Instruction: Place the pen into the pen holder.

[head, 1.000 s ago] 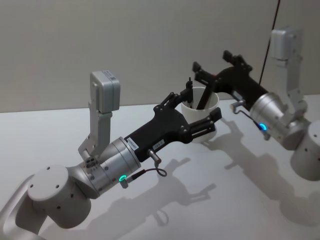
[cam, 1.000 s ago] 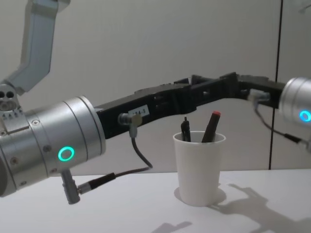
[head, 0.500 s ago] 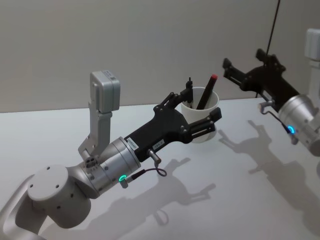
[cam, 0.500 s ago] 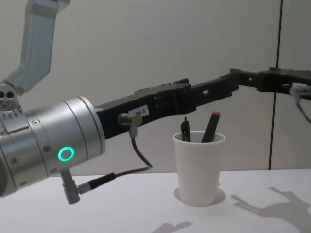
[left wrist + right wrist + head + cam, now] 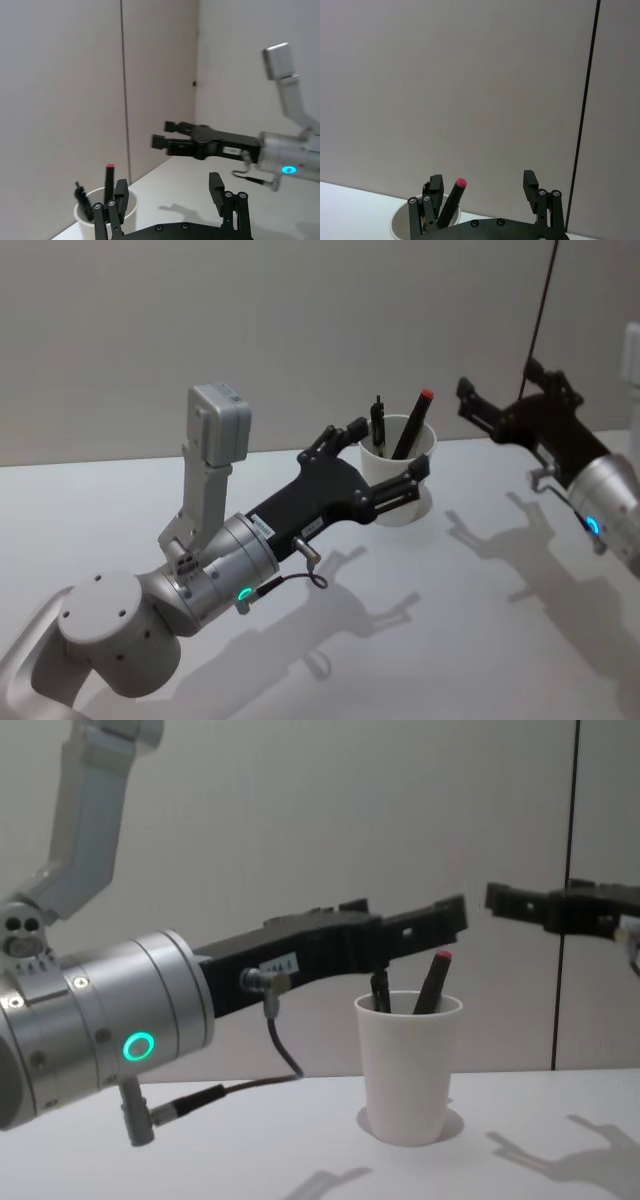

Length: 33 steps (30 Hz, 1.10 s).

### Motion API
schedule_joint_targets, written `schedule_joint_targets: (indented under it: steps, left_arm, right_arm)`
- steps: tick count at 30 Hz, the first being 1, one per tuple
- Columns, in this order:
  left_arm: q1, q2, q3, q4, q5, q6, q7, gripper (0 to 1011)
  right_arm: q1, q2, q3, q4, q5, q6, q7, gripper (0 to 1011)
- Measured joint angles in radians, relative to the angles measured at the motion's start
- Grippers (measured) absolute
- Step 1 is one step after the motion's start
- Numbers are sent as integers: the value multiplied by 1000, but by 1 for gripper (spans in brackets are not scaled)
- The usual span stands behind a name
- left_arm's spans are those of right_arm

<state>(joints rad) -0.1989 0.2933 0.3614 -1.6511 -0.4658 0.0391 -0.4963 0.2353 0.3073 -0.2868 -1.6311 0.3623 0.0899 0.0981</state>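
White tabletop [image 5: 440, 640] carries the pen holder [image 5: 400, 475], red-capped pen [image 5: 414, 422] inside, beyond the left gripper's [image 5: 385, 455] spread fingers; right gripper [image 5: 498, 410] is spread too, well apart.

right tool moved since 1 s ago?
Yes. The right tool, open, was over the pen holder rim; it has pulled back to the holder's right, clear of it.

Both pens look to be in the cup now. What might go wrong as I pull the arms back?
1. The open left end effector is close to the cup; a sideways pull might catch the wall and tip it.
2. The red-tipped pen leans and stands well above the rim, as does the black pen; a finger sweeping past could knock either out.
3. The open right end effector hangs to the cup's right, so the arms' paths could cross.
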Motion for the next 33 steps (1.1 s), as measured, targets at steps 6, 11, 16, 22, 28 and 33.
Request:
schedule_joint_targets:
  steps: [6,11,16,22,28,33]
  left_arm:
    - [-7,15,15,4,45,-5,83,1001]
    - [-11,26,27,7,78,-8,144,1001]
    - [-16,37,39,10,110,-11,203,1001]
    - [-23,51,55,15,155,-15,283,1001]
    - [-29,66,70,19,198,-20,362,1001]
    - [-34,78,83,22,233,-23,428,1001]
  right_arm:
    - [-63,8,15,-34,-19,-14,-8,1001]
    - [-110,14,28,-60,-33,-24,-14,1001]
    - [-164,20,41,-89,-49,-37,-21,1001]
    - [-219,27,54,-120,-66,-50,-28,1001]
    - [-247,31,61,-134,-74,-55,-32,1001]
    - [-250,31,62,-136,-75,-56,-32,1001]
